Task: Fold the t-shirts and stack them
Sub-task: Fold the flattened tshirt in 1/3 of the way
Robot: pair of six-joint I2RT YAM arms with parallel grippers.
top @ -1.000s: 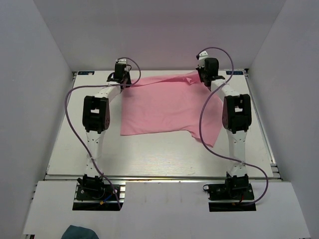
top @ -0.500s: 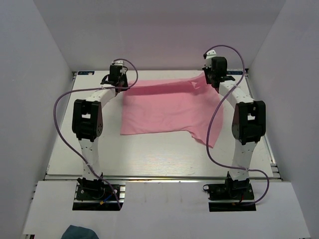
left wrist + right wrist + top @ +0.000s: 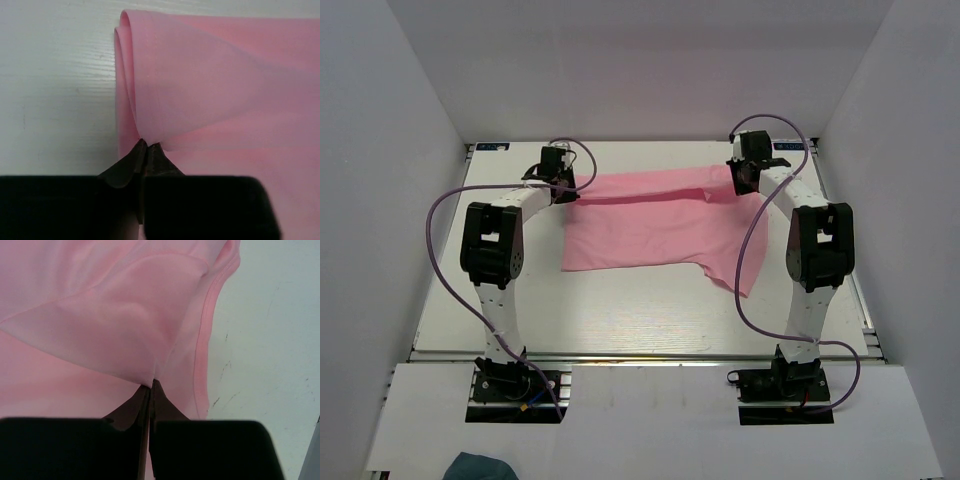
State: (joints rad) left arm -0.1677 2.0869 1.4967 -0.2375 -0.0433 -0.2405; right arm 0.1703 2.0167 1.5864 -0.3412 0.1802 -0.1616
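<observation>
T-shirt (image 3: pixel 650 225): left pincer (image 3: pixel 144 146), right pincer (image 3: pixel 151 384) outstretched

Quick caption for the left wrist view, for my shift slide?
Left end effector shut on a doubled-over edge of the pink t-shirt, white table alongside.

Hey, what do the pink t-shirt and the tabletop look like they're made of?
The pink t-shirt: thin, soft matte fabric, probably cotton knit; it drapes in limp rolled folds. The tabletop: white board, perhaps laminate or painted wood; faint grain streaks.
</observation>
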